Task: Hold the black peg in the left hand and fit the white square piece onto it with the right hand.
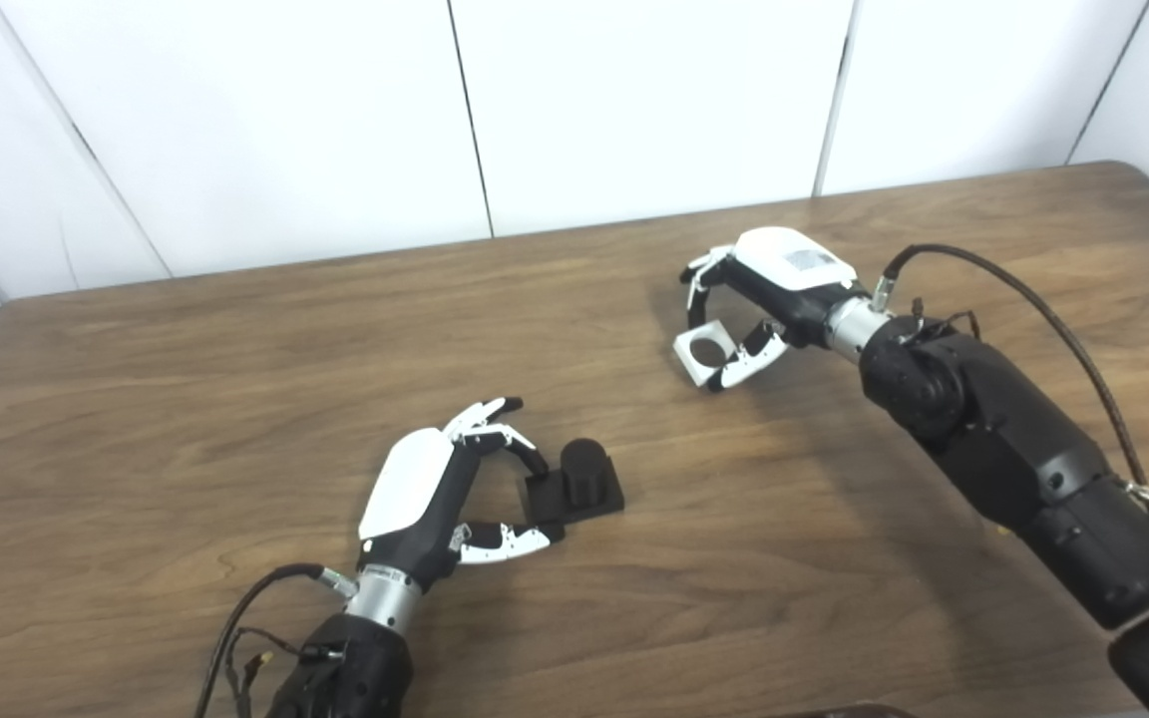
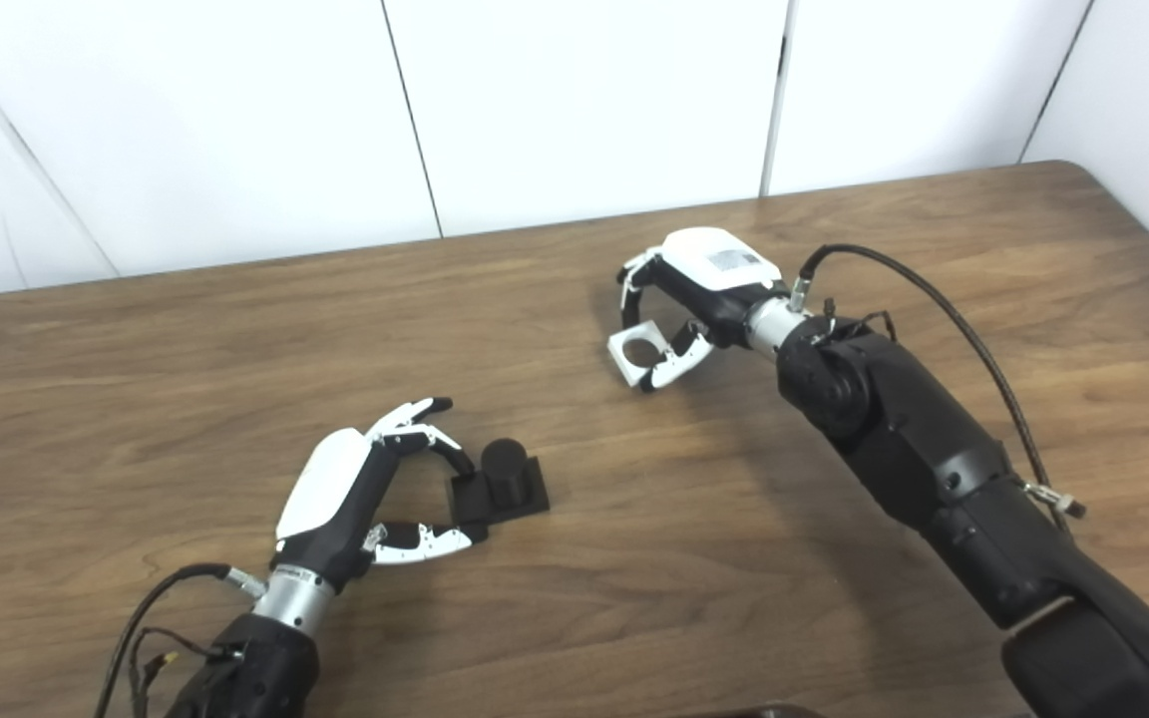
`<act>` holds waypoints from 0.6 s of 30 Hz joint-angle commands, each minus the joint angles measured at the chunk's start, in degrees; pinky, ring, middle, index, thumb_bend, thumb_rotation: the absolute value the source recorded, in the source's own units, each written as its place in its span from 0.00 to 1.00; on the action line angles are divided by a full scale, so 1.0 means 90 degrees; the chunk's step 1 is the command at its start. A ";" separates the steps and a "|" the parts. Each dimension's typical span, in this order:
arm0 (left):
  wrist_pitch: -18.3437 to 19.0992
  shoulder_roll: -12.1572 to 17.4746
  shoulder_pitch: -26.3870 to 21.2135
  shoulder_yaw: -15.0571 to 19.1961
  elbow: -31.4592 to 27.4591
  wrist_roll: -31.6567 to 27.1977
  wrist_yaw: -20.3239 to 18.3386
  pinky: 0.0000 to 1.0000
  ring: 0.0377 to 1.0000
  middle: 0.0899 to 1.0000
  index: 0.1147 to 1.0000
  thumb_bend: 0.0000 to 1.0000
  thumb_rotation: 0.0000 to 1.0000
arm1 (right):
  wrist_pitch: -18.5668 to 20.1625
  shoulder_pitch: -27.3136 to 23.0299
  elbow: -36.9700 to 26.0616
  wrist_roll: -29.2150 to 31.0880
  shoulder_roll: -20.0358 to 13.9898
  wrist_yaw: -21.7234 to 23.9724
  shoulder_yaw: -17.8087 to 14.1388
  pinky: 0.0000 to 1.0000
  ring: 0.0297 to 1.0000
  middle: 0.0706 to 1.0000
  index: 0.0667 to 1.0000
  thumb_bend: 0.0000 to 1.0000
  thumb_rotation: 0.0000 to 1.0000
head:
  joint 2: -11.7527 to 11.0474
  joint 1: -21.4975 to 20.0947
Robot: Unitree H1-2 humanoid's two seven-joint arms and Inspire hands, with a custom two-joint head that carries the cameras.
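Fingers (image 1: 495, 439) of the left hand (image 1: 435, 489) curl around the near edge of the one black peg (image 1: 579, 481), which stands on its square base on the tabletop (image 1: 235, 379); whether they grip it firmly I cannot tell. Right hand (image 1: 764, 294) pinches the one white square piece (image 1: 706, 351), round hole showing, just above the wood. A grey label on its back is unreadable.

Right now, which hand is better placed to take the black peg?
The left hand. Its fingers already curve around the black peg on the table. The right hand is far across, busy at the white piece.
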 commanded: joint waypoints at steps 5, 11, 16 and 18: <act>0.0246 0.0039 -0.0031 -0.0012 0.0214 0.0087 -0.0190 0.82 0.92 0.89 0.43 0.52 0.07 | -0.0199 -0.0167 -0.1004 0.0064 -0.0130 0.0299 -0.0241 0.82 0.90 0.81 0.45 0.52 0.14 | 0.0034 0.0042; 0.0225 -0.0005 -0.0059 -0.0023 0.0283 0.0106 -0.0152 0.81 0.92 0.88 0.42 0.52 0.07 | -0.0019 -0.0151 -0.1844 0.0121 -0.0095 0.0912 -0.0316 0.85 0.89 0.82 0.45 0.52 0.15 | 0.0077 0.0136; 0.0247 -0.0039 -0.0087 -0.0060 0.0317 0.0148 -0.0153 0.83 0.92 0.89 0.43 0.52 0.07 | 0.0112 -0.0132 -0.2414 0.0230 -0.0028 0.1335 -0.0381 0.84 0.88 0.82 0.44 0.52 0.15 | 0.0118 0.0239; 0.0224 -0.0049 -0.0100 -0.0070 0.0339 0.0162 -0.0130 0.84 0.92 0.89 0.43 0.52 0.07 | 0.0114 -0.0110 -0.2557 0.0248 -0.0012 0.1449 -0.0395 0.87 0.89 0.82 0.44 0.52 0.15 | 0.0147 0.0304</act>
